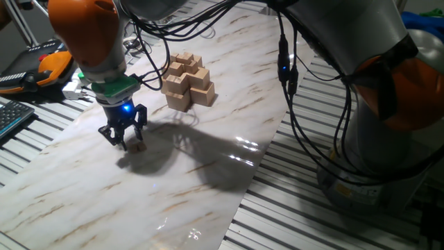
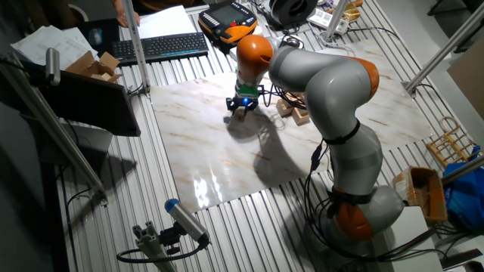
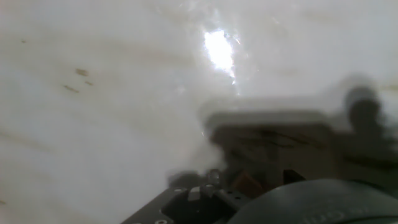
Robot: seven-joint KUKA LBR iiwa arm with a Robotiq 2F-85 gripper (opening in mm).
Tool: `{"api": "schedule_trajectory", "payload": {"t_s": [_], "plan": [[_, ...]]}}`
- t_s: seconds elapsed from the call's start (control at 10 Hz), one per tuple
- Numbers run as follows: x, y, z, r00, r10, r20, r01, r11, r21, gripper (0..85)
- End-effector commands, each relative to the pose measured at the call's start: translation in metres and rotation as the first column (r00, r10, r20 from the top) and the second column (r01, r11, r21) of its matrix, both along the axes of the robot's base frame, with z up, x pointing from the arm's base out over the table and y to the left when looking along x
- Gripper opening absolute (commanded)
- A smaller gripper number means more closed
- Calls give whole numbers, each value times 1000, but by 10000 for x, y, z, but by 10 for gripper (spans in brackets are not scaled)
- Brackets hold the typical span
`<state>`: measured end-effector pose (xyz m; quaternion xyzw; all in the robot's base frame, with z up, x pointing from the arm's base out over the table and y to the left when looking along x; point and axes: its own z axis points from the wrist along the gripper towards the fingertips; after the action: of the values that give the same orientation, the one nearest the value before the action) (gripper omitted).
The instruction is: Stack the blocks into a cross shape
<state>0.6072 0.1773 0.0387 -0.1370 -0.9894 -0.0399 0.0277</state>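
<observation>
Gripper [image 1: 123, 136] lowered to the marble-patterned table [image 1: 208, 173], fingers spread and pointing down around a small tan block [image 1: 137, 146] lying on the surface; the jaws appear parted rather than clenched, and whether they touch the block cannot be told. The cross shape [image 1: 187, 82], a tiered pile of wooden cubes, stands well apart, farther back on the table. Probable risks: a block this small may be nudged aside or pinched off-centre as the fingers close, and a tilted grasp could unsettle the pile's upper tiers at placement
</observation>
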Motion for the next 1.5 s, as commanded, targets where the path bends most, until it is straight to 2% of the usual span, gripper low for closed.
{"api": "schedule_trajectory", "payload": {"t_s": [0.0, 0.2, 0.6, 0.9, 1.0, 1.1, 1.2, 1.4], "plan": [[7, 3, -9, 1000, 0, 1, 0, 1000, 2, 510], [4, 19, -32, 1000, -5, 1, 5, 1000, 8, 510], [-67, 76, -82, 1000, -20, 5, 20, 1000, 12, 510], [-63, 78, -92, 1000, -16, 10, 16, 1000, 11, 510], [-61, 78, -95, 1000, -7, 11, 7, 1000, 8, 340], [-59, 79, -98, 1000, -1, 12, 1, 1000, 7, 340], [-55, 79, -102, 1000, 8, 11, -8, 1000, 7, 170], [-52, 76, -100, 1000, 19, 11, -19, 1000, 9, 170]]}}
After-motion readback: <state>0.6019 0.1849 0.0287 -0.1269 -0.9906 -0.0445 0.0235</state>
